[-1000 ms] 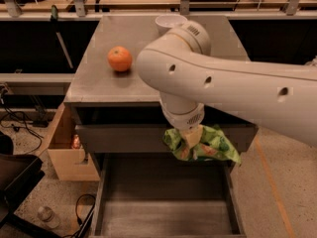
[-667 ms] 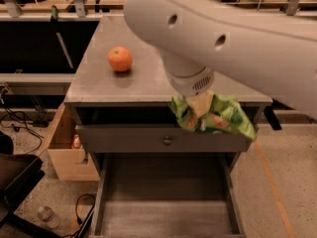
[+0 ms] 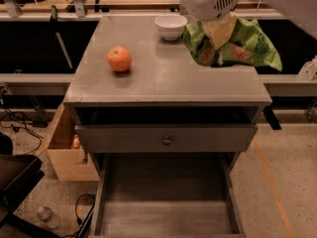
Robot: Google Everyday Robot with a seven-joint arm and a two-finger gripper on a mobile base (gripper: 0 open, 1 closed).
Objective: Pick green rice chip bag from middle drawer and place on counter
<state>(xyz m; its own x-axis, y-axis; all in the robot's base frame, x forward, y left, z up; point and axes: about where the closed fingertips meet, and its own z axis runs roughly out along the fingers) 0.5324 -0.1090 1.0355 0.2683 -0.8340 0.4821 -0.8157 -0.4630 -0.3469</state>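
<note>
The green rice chip bag (image 3: 242, 46) hangs crumpled above the right rear part of the counter (image 3: 163, 78). My gripper (image 3: 219, 33) comes down from the white wrist at the top of the camera view and is shut on the bag's upper left part. The middle drawer (image 3: 166, 217) stands pulled out at the bottom, its plank floor bare.
An orange fruit (image 3: 119, 59) sits on the counter's left side. A white bowl (image 3: 170, 26) stands at the counter's rear middle, close to the bag. A grey drawer front with a round knob (image 3: 167, 141) sits above the drawer. A cardboard box (image 3: 67, 148) stands on the floor at left.
The arm has lifted the bag from in front of the cabinet, just above the drawer, up and back over the counter's right rear. The view is unchanged.
</note>
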